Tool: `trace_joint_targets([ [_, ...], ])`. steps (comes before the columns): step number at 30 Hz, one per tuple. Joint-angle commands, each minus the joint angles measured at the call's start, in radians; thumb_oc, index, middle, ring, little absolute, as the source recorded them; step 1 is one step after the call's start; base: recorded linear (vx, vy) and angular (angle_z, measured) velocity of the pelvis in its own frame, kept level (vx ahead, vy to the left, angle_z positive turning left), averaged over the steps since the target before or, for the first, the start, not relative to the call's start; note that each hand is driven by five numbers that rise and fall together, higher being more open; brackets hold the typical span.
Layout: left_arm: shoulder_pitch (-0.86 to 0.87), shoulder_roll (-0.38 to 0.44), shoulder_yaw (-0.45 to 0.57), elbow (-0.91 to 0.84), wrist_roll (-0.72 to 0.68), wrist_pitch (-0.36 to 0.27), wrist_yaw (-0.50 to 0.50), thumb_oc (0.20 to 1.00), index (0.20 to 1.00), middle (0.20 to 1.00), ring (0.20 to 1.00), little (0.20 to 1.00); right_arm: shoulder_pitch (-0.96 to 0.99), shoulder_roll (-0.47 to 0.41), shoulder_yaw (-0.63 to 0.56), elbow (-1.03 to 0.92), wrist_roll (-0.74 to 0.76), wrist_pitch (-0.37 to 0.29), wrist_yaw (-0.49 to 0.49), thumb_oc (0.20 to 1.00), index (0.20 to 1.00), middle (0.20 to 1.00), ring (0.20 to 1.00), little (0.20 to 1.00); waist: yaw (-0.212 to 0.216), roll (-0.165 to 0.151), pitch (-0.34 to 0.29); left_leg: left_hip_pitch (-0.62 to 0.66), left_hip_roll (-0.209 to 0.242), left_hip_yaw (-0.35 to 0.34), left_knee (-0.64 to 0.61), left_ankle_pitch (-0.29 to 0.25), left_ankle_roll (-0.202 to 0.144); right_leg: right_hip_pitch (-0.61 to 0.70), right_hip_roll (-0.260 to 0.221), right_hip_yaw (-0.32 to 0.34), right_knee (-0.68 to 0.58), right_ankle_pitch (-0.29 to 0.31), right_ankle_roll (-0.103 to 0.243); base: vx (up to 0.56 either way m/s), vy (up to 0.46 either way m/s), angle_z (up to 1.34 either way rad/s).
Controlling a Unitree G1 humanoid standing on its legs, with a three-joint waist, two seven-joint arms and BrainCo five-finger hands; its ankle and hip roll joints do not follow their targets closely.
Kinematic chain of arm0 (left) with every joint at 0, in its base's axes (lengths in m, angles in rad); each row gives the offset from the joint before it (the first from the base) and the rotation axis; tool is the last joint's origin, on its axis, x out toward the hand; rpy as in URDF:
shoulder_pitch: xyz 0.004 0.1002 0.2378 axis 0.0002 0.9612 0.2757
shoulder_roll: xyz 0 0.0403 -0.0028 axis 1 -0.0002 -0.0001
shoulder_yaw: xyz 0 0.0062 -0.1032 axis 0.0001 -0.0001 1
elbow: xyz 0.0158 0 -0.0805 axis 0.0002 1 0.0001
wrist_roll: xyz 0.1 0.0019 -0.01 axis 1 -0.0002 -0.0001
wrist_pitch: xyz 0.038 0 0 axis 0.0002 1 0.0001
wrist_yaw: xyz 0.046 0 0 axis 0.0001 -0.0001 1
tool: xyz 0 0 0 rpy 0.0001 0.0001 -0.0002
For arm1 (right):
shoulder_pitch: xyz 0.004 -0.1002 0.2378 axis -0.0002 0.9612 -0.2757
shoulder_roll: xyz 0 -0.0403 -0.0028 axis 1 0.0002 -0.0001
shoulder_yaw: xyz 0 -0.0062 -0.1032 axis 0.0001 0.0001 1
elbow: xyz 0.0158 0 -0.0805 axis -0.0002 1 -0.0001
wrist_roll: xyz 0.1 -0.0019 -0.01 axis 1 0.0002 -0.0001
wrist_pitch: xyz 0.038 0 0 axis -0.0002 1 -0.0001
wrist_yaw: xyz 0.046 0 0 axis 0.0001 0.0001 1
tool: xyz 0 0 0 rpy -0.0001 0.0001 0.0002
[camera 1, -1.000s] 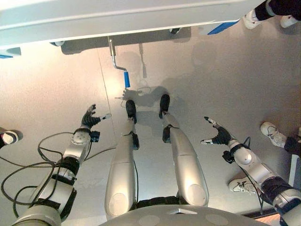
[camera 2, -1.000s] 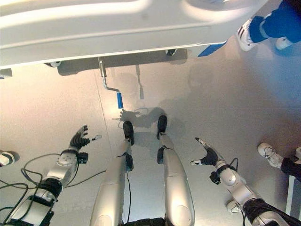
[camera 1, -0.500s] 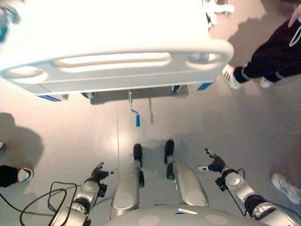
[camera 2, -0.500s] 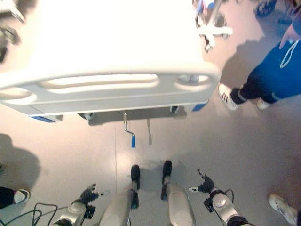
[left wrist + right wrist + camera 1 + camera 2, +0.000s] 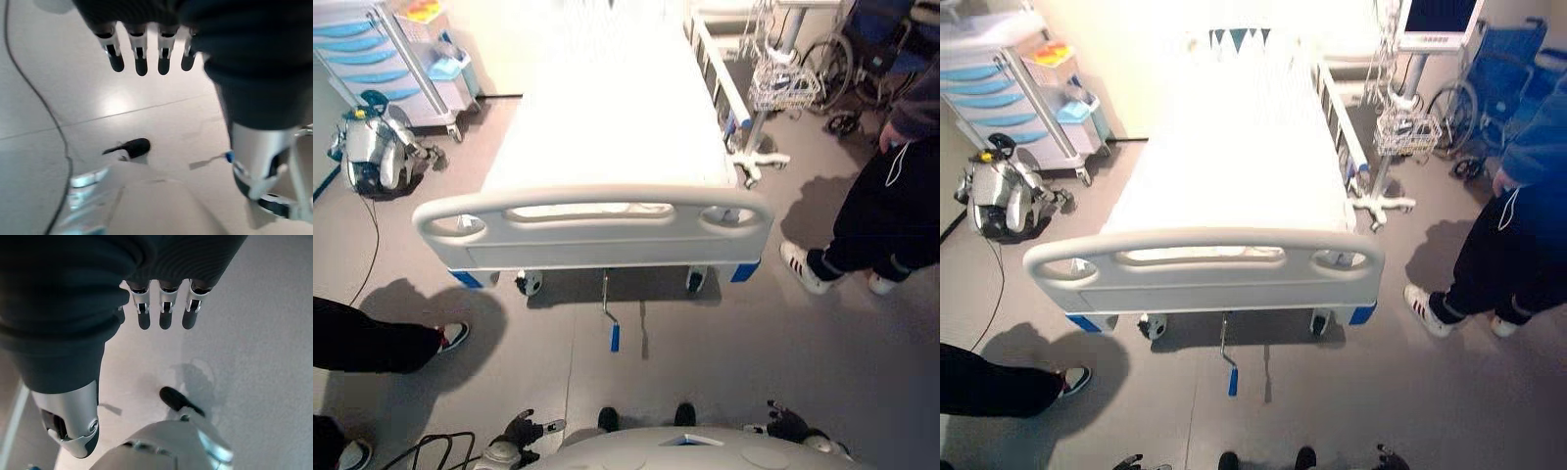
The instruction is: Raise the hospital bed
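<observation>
Right now the hospital bed (image 5: 597, 230) stands at twelve o'clock, its blue-gripped crank (image 5: 612, 323) hanging below the footboard toward the robot, while the left robot hand (image 5: 142, 49) and right robot hand (image 5: 164, 308) hang slack-fingered, empty, well short, presumably awaiting approach.

The hospital bed (image 5: 607, 147) stands ahead, its footboard (image 5: 592, 227) nearest, the crank handle (image 5: 611, 318) hanging below it. A drawer cart (image 5: 406, 59) stands left of the bed, a person (image 5: 891, 196) right.
</observation>
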Motion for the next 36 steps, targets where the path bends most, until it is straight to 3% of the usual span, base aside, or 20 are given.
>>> trace_joint_targets([
  [1,-0.055,-0.009,0.047,0.047,0.039,-0.013,-0.005,1.000,1.000,1.000,1.000,1.000,-0.039,0.015,-0.012,0.042,0.033,0.018,0.010,1.000,1.000,1.000,1.000,1.000,0.029,-0.037,0.015,0.010,-0.083,0.018,0.001,0.007,0.015,0.024,-0.009,-0.011,0.049,-0.013,0.095,0.06,-0.005,0.03],
  [10,-0.032,-0.024,0.037,0.048,0.056,-0.020,-0.012,1.000,1.000,1.000,1.000,1.000,-0.022,0.027,-0.018,0.054,0.024,0.018,0.012,1.000,1.000,1.000,1.000,1.000,0.034,-0.045,-0.016,0.030,-0.083,0.015,0.001,-0.002,0.016,0.055,-0.010,-0.017,0.038,-0.012,0.097,0.03,0.000,0.02],
  [36,-0.029,-0.016,0.015,0.055,0.114,-0.026,-0.003,1.000,1.000,1.000,1.000,1.000,-0.014,0.042,-0.011,0.058,0.013,0.016,0.012,1.000,1.000,1.000,1.000,1.000,0.035,-0.055,-0.030,0.033,-0.073,0.013,0.001,0.000,0.013,0.062,-0.006,-0.023,0.031,-0.012,0.097,0.00,0.000,0.00],
])
